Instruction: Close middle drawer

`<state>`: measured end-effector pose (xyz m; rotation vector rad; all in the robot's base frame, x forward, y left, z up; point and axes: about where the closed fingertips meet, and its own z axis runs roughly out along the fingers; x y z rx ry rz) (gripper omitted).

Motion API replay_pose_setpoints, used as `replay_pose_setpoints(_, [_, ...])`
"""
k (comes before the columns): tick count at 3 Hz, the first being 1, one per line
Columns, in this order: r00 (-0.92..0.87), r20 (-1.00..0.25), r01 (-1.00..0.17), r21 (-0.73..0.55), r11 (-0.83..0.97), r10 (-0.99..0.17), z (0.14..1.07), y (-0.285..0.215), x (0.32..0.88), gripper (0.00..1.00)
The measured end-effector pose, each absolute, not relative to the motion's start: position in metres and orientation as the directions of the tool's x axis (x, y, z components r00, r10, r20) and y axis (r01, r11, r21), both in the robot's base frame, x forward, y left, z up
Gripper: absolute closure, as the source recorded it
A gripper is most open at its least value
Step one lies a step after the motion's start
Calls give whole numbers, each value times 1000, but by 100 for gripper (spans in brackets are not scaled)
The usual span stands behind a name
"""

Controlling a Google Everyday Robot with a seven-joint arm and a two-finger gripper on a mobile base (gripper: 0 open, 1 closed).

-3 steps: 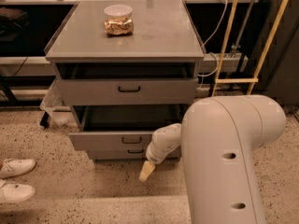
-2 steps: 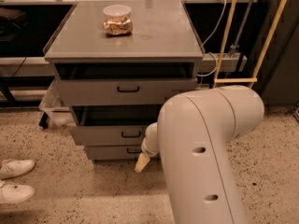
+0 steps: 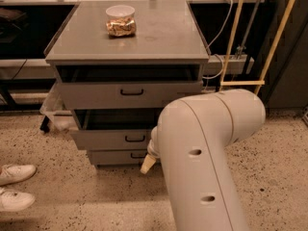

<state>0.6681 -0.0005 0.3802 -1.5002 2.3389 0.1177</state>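
The middle drawer is the second grey front of the grey cabinet, with a small black bar handle. It stands out a short way, with a dark gap above its front. My gripper shows as a cream tip under my big white arm. It sits just right of the middle drawer's handle and in front of the bottom drawer. My arm hides the right ends of both lower drawers.
The top drawer is pulled out and overhangs the middle one. A clear tub of snacks stands on the cabinet top. Two white shoes lie on the floor at left. Yellow poles and cables stand at right.
The middle drawer has slid back into the cabinet a little. My arm and gripper have moved left and toward the cabinet front.
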Motion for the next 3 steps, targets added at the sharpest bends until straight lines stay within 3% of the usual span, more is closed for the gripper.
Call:
replay_pose_setpoints(2, [-502,-267,-827,-133,547,-823,353,-45,740,0])
replay_pose_setpoints(3, [-502,-267,-827,-133,547,-823,353,-45,740,0])
